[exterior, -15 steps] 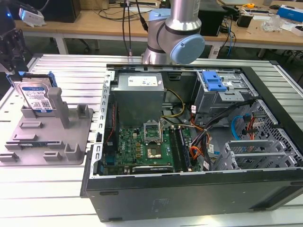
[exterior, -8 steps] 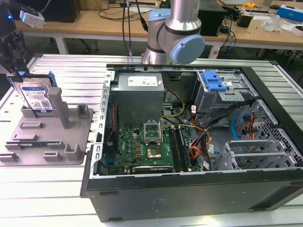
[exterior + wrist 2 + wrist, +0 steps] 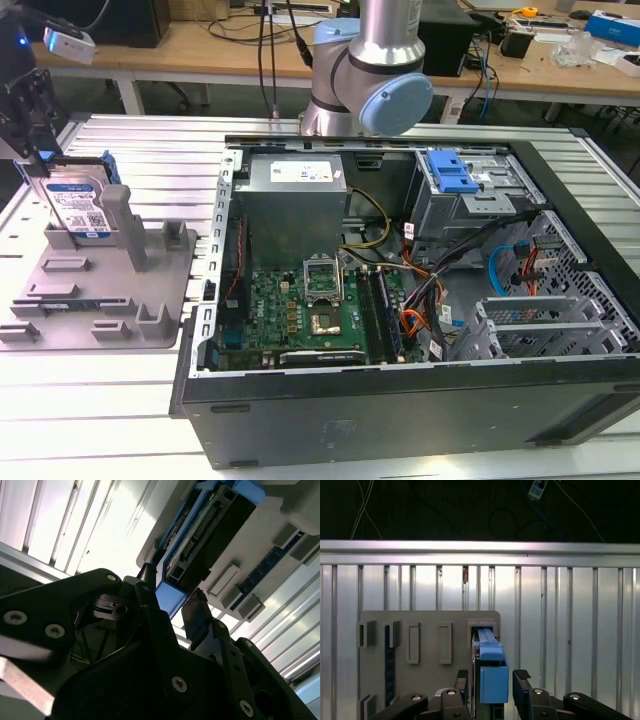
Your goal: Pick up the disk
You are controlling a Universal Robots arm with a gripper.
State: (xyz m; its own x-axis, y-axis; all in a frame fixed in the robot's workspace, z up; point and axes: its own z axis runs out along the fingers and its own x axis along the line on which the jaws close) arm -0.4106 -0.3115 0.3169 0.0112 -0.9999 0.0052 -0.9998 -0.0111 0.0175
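Silver-grey disk [image 3: 80, 205]: one, flat, rectangular, metal; white-and-blue label, blue plastic rail; stands on edge in the fixture, at 9 o'clock from the computer case in the exterior view.
Black claw [image 3: 492, 676]: one, with two fingers [image 3: 521, 680]; spread apart, straddling the disk's upper end, a thin gap on each side; grips nothing.
Grey plastic fixture [image 3: 170, 290]: one slab with upright posts and slots.
Ribbed aluminium tabletop [image 3: 100, 400]: one, carrying fixture and case.
Open computer case [image 3: 400, 420]: one, black; green motherboard [image 3: 290, 300]; blue-handled drive cage [image 3: 470, 190] at 1 o'clock.
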